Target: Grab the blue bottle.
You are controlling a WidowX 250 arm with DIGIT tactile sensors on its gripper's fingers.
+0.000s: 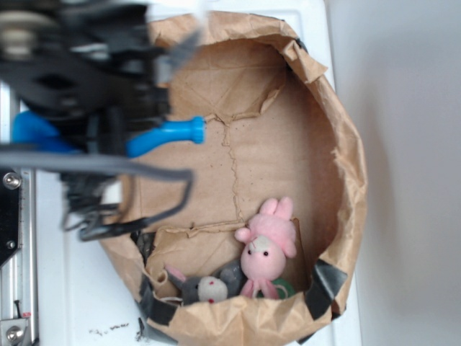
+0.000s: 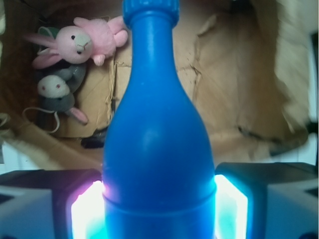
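While its pads press both sides, pincer (image 2: pixel 159 204) clamps blue bottle (image 2: pixel 154 144)

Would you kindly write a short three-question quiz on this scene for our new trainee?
1. True or false: the tool is closed on the blue bottle.
2. Which toy lies beside the pink plush rabbit in the paper bag? A) a grey plush toy B) a yellow duck C) a red car
3. Fill in: in the exterior view, the bottle's neck points toward the picture's ____ side.

Key: 1. True; the bottle body sits between both pads. 2. A, the grey plush toy. 3. Right.
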